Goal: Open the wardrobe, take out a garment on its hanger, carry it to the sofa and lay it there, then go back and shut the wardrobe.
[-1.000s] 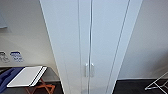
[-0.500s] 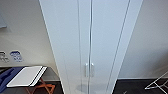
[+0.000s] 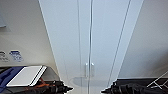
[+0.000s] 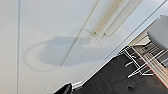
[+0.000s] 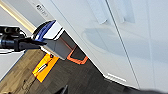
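White and flat-fronted, the wardrobe (image 3: 91,37) is seen straight ahead in the head view, where it takes up the middle of the picture from top to bottom. Its two doors are shut, with only a thin dark seam between them. A pair of small white vertical handles (image 3: 89,69) is set low on the doors, one on each side of the seam and just beside it. A soft grey shadow is cast on the doors below the handles.

At the lower edge of the head view the left gripper (image 3: 65,88) and the right gripper (image 3: 108,90) are seen as dark pointed shapes, aimed at each other from either side of the seam and apart from the doors. The right gripper's fingers are spread; whether the left gripper's are spread or closed cannot be told.

In the left wrist view the door panel (image 4: 50,45) is shown close up with the handles (image 4: 113,16) and the same shadow. A white wire rack (image 4: 142,62) is seen beside the wardrobe on dark flooring (image 4: 112,80).

In the right wrist view the wardrobe's white side and front (image 5: 130,45) are shown. Beside it a grey box with a white lid (image 5: 53,40) stands near the orange legs of a folding stand and a yellow flat object (image 5: 45,67) on the wooden floor (image 5: 75,80). The left arm (image 5: 17,41) is seen as a dark bar in front of the wall.
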